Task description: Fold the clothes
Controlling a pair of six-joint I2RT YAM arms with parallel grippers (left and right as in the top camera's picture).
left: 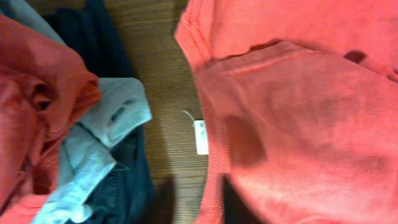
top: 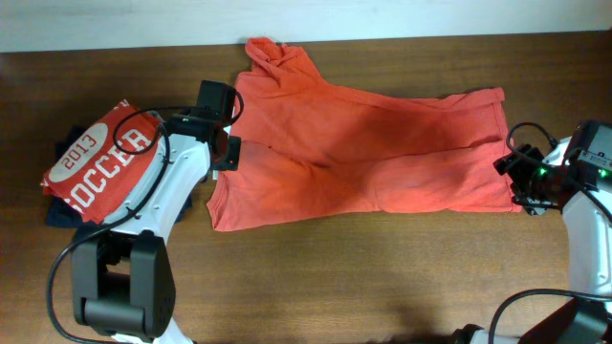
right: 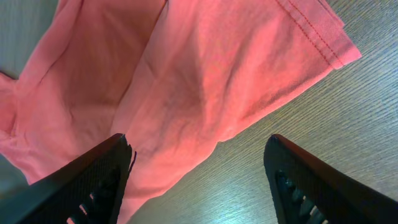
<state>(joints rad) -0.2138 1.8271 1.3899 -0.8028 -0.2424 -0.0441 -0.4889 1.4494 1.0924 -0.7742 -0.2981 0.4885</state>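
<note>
The orange-red T-shirt (top: 373, 143) lies spread across the middle of the table, print hidden, its front part folded over itself. My left gripper (top: 229, 151) is at the shirt's left edge. In the left wrist view the shirt (left: 298, 112) fills the right side, and its ribbed hem runs down between the barely visible fingers (left: 211, 211), which are slightly open above it. My right gripper (top: 521, 180) is at the shirt's lower right corner. In the right wrist view its fingers (right: 198, 143) are wide open and empty, just above the shirt's edge (right: 186, 74).
A folded red shirt printed "2013 SOCCER" (top: 100, 158) tops a stack at the left, over grey (left: 93, 143) and navy (left: 124, 186) garments. A white tag (left: 201, 137) lies on the wood by the hem. Bare wooden table (top: 382, 277) runs along the front.
</note>
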